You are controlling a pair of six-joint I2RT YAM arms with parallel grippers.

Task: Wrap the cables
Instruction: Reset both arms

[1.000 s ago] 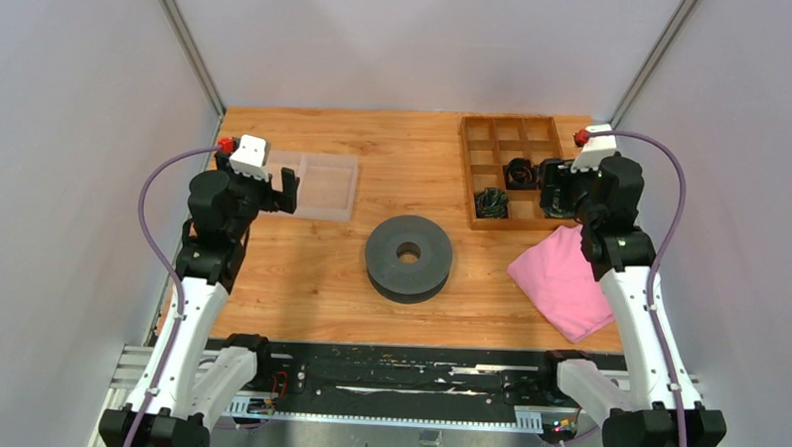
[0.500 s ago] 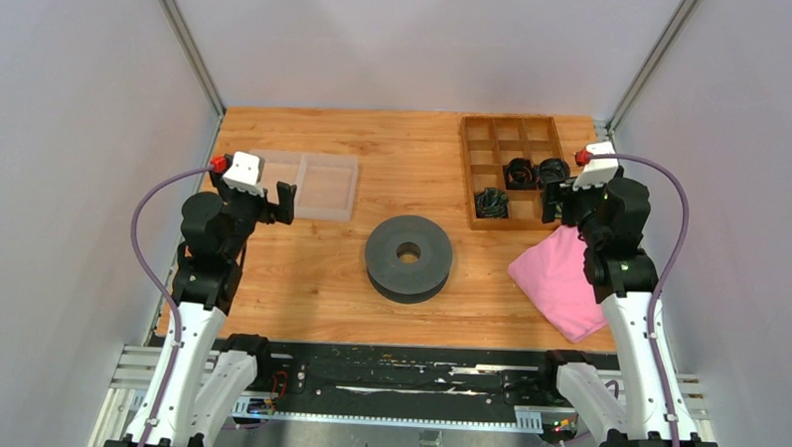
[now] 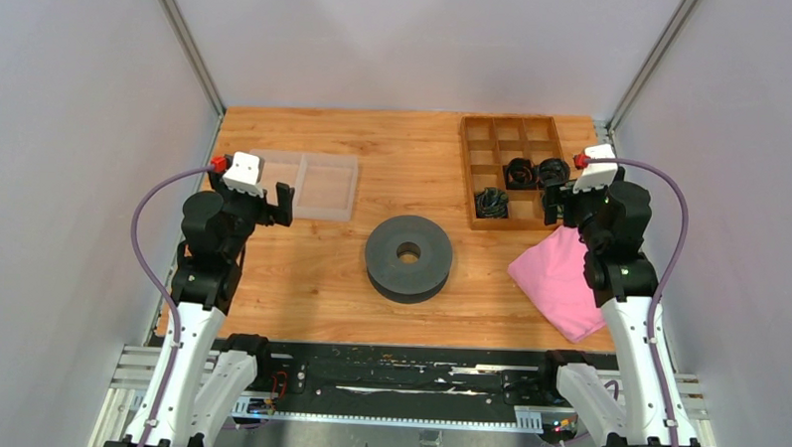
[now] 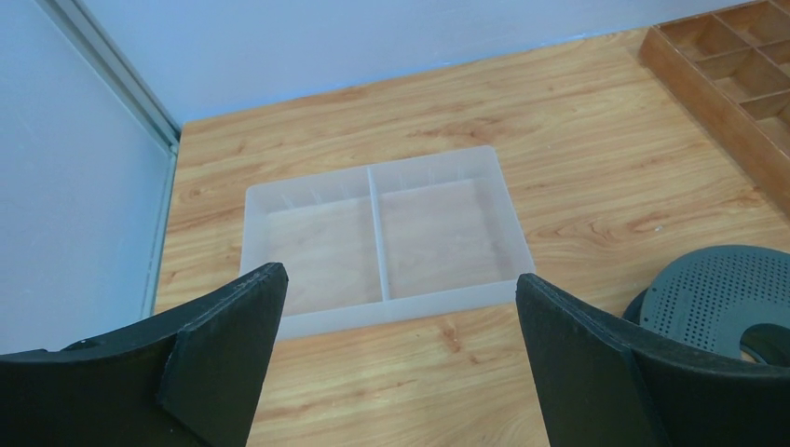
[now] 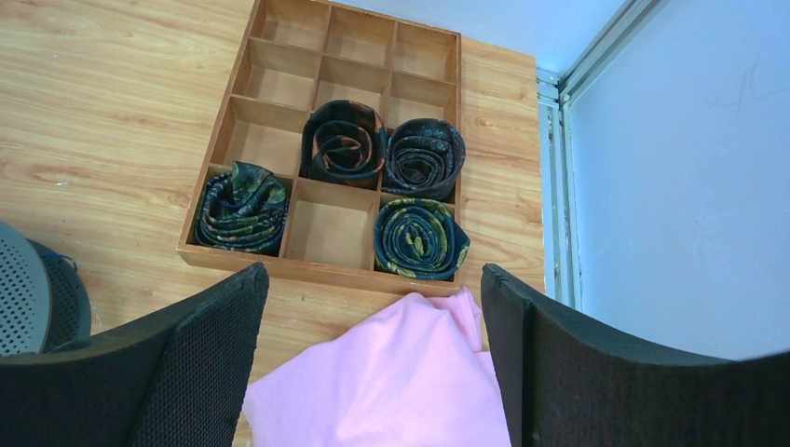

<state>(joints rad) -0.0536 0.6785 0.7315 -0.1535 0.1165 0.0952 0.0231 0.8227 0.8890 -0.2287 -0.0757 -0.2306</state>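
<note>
Wooden tray (image 5: 326,268) compartments are holding four dark coiled rolls (image 5: 343,142), no loose cables are showing on the desk (image 5: 112,93), and both pairs of jaws are hanging released and empty, so wrapping is looking done.

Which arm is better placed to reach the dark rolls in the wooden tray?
Right. The right gripper, open, hangs just before the wooden tray, facing the rolls. The left gripper, also open, faces the clear tray on the opposite side.
</note>
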